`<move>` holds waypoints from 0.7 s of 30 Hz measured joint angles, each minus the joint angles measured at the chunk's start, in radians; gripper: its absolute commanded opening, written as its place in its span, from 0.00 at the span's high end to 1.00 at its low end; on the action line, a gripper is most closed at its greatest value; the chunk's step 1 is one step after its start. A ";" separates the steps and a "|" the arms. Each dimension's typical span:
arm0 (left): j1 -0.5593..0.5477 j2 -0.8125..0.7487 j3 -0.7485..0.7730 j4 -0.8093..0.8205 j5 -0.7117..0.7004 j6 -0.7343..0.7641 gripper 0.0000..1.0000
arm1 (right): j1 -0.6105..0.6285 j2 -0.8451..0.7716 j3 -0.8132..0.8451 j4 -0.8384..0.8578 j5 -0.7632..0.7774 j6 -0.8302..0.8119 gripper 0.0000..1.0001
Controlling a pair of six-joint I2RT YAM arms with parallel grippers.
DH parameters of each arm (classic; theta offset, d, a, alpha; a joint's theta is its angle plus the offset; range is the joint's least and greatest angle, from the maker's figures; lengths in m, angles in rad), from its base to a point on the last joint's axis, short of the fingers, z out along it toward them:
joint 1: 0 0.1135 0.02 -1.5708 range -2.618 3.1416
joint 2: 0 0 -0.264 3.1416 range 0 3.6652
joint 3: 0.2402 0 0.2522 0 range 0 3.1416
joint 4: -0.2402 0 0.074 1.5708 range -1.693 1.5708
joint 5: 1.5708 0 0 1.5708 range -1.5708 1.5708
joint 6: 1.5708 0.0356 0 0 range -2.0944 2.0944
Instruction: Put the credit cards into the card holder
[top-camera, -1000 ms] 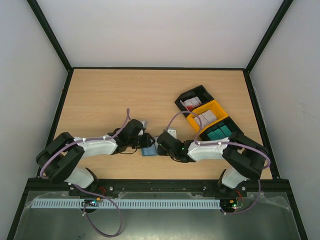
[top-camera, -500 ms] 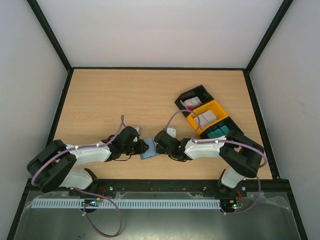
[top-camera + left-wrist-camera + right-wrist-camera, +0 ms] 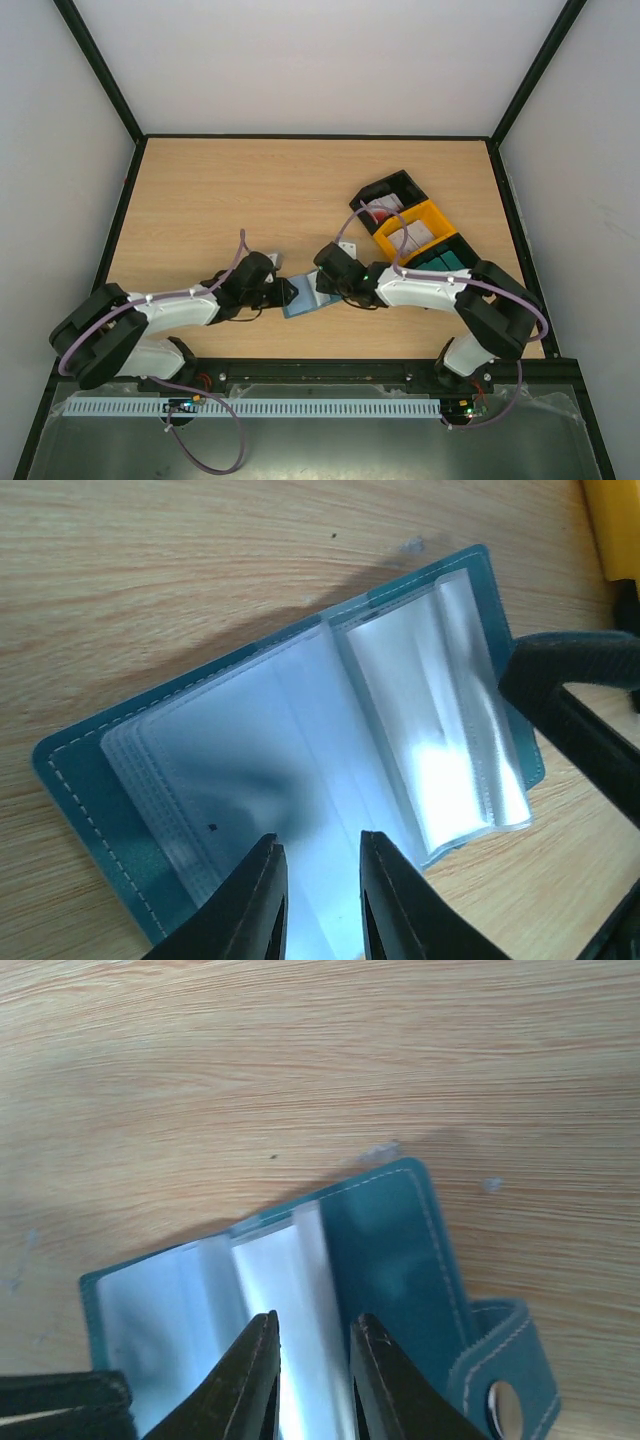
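Wooden table (image 3: 250, 190) — three-bin tray (image 3: 438, 209)

The card holder (image 3: 82, 805) is stitched matt leather-look, its plastic sleeves (image 3: 440, 730) glossy and clear, the table (image 3: 150, 560) matt wood-grain.

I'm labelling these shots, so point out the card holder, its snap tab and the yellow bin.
card holder (image 3: 300, 770), left wrist view, on its clear sleeves
snap tab (image 3: 503, 1405), right wrist view, on the metal snap
yellow bin (image 3: 442, 218), top view, on its right rim

top: high overhead, whole table (image 3: 250, 190) | wrists: close, downward | shared: card holder (image 3: 303, 298)
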 measured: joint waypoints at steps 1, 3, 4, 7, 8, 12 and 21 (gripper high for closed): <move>0.000 -0.008 0.000 0.000 0.003 0.000 0.76 | 0.000 -0.005 0.007 -0.004 -0.011 -0.011 0.80; 0.000 -0.020 0.000 0.004 0.013 -0.001 0.75 | 0.000 -0.025 0.011 -0.015 -0.029 -0.028 0.79; 0.000 -0.024 0.000 0.008 0.019 -0.001 0.75 | 0.000 -0.038 0.011 -0.025 -0.034 -0.036 0.79; 0.000 -0.027 0.001 0.027 0.035 -0.002 0.75 | -0.006 -0.089 0.011 -0.055 -0.043 -0.063 0.77; -0.001 -0.028 0.003 0.029 0.040 -0.002 0.75 | -0.013 -0.108 0.015 -0.070 -0.044 -0.076 0.75; -0.003 -0.028 0.019 0.038 0.052 -0.002 0.74 | -0.077 -0.180 0.055 -0.138 -0.044 -0.148 0.66; -0.011 0.014 0.074 0.075 0.079 0.000 0.72 | -0.385 -0.202 0.240 -0.268 -0.040 -0.423 0.46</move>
